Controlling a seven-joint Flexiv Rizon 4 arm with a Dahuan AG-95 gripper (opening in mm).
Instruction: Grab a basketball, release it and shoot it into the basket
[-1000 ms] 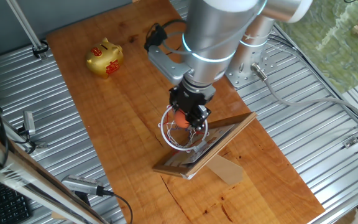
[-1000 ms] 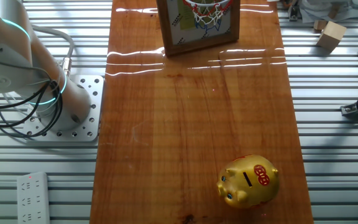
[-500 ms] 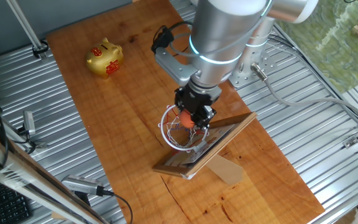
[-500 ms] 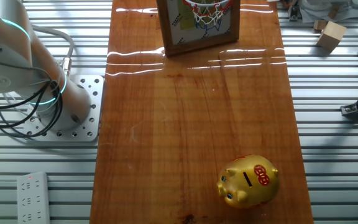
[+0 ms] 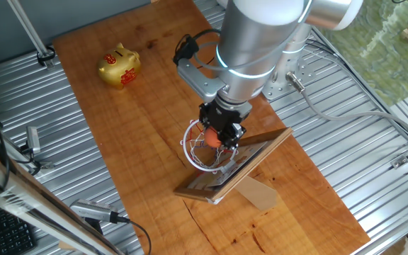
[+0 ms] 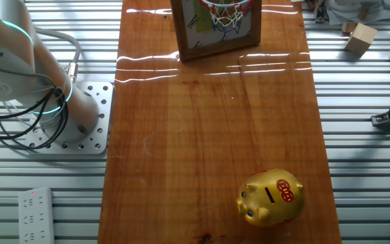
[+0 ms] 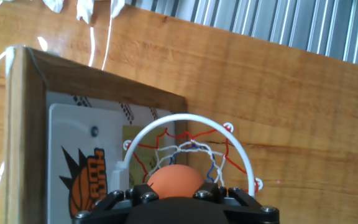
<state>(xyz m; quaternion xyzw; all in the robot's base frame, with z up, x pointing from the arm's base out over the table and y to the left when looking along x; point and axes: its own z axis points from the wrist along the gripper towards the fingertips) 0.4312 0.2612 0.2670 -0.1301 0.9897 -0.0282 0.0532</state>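
Directly over the basket's white ring (image 5: 202, 150), the pincer (image 5: 219, 137) was clamped on the basketball (image 5: 211, 138), backboard (image 7: 61, 149) just behind, gold piggy bank (image 5: 119, 66) well apart on the tabletop (image 5: 126, 127).

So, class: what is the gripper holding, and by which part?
The gripper holds the basketball by its sides, above the basket.

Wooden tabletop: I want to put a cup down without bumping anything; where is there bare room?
Bare wood lies between the hoop's backboard and the piggy bank. It is crowded at the hoop ring, where the pincer holds the basketball.
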